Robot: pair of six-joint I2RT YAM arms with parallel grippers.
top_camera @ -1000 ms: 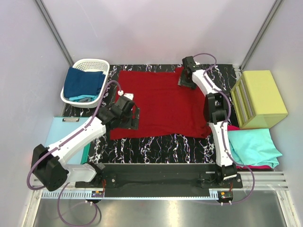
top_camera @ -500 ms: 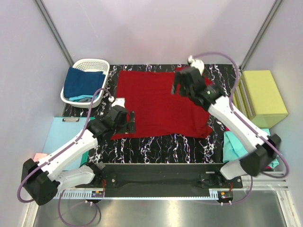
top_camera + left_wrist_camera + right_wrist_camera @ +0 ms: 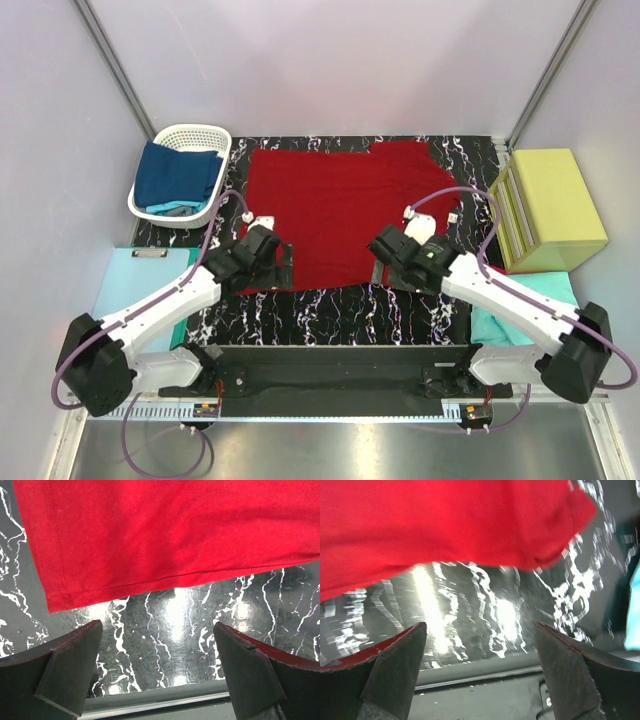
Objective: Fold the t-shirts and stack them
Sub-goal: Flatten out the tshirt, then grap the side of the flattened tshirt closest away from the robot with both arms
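The dark red t-shirt (image 3: 340,205) lies spread flat on the black marbled mat (image 3: 340,312). My left gripper (image 3: 281,262) is open and empty at the shirt's near left corner; in the left wrist view the gripper (image 3: 156,628) hangs over bare mat just in front of the red hem (image 3: 165,535). My right gripper (image 3: 384,264) is open and empty at the near hem right of centre; in the right wrist view the gripper (image 3: 480,626) is below the red cloth (image 3: 445,525). A navy blue shirt (image 3: 178,172) lies in the basket. A teal shirt (image 3: 548,291) lies at the right, partly under my right arm. A little of a magenta shirt shows under it.
A white basket (image 3: 190,133) stands at the back left. A yellow-green box (image 3: 552,205) stands at the right edge. A pale-blue sheet (image 3: 135,280) lies left of the mat. A black rail (image 3: 340,365) runs along the mat's near edge.
My right arm has swung from the shirt's far right corner back to its near hem. The right sleeve now lies flat. My left gripper has shifted slightly at the near left corner.
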